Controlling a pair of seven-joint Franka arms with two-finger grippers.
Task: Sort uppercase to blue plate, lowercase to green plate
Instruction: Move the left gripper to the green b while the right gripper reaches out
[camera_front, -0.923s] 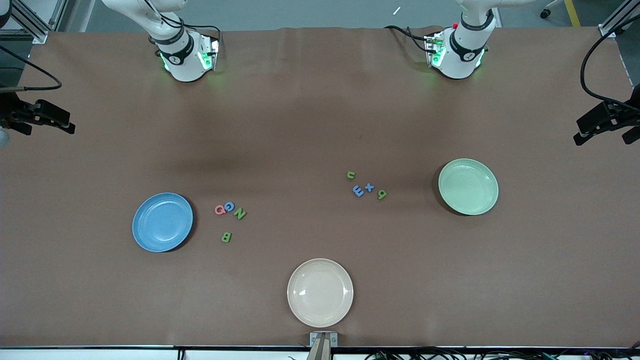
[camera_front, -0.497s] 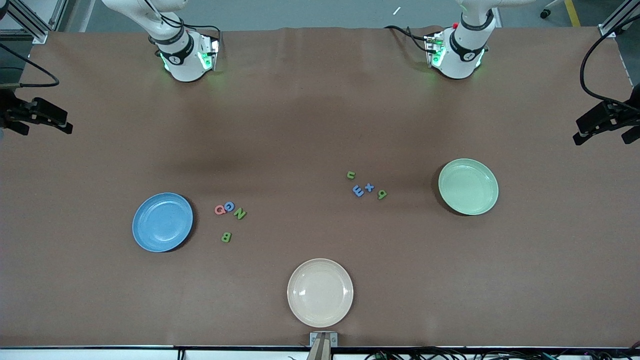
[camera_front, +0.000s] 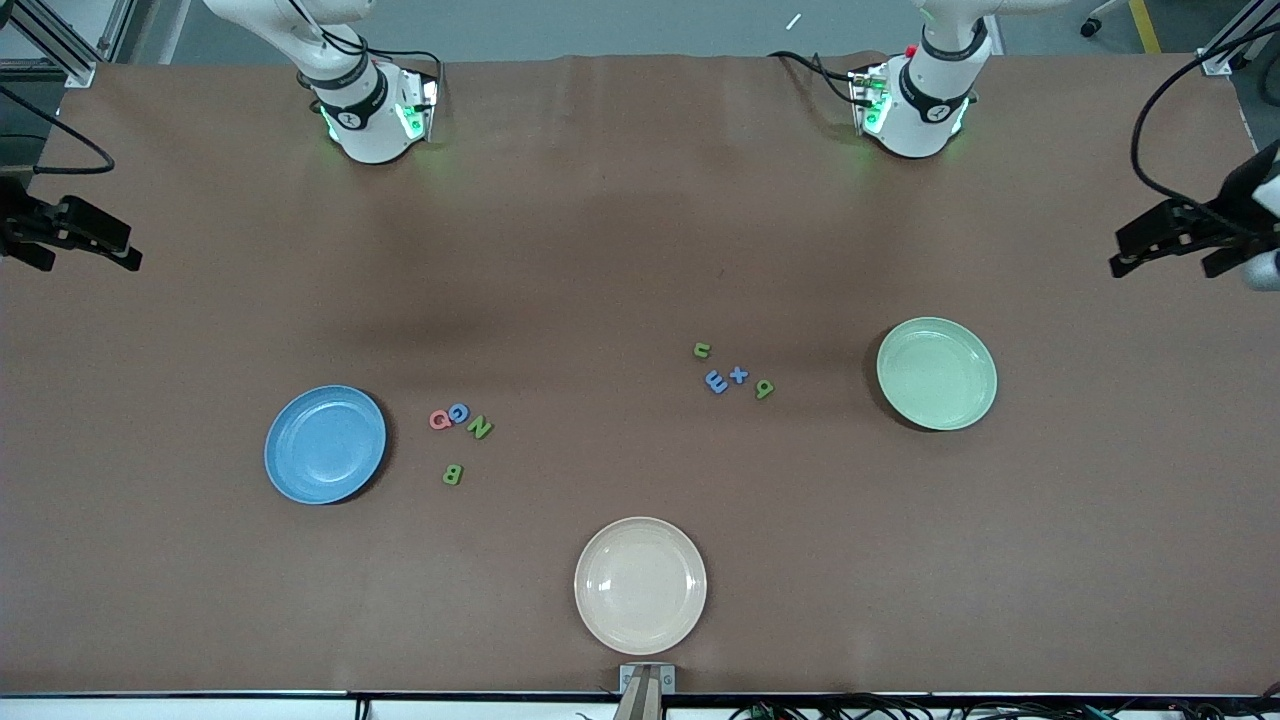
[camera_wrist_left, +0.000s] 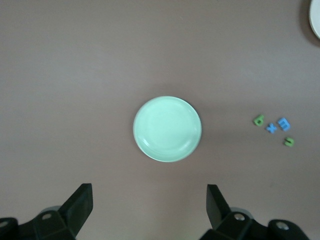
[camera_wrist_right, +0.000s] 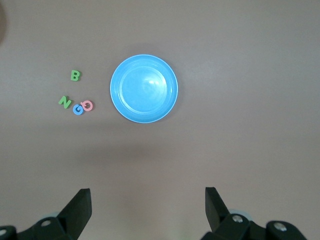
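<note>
The uppercase letters, a pink Q (camera_front: 438, 420), a blue G (camera_front: 459, 412), a green N (camera_front: 480, 428) and a green B (camera_front: 452, 474), lie on the table beside the blue plate (camera_front: 325, 444). The lowercase letters, a green u (camera_front: 702, 350), a blue x (camera_front: 739, 375), a blue m-shaped piece (camera_front: 716, 381) and a green g (camera_front: 764, 388), lie apart from the green plate (camera_front: 936, 373), toward the table's middle. My left gripper (camera_front: 1160, 262) hangs open high over its end of the table, with the green plate (camera_wrist_left: 167, 128) below it. My right gripper (camera_front: 90, 255) hangs open high above the blue plate (camera_wrist_right: 144, 88).
A cream-beige plate (camera_front: 640, 585) sits near the table's front edge, nearer to the front camera than both groups of letters. Brown table covering (camera_front: 600, 250) spreads bare between the arm bases and the letters.
My left gripper has drifted a little inward over the table. My right gripper has shifted slightly outward. Letters and plates have not moved.
</note>
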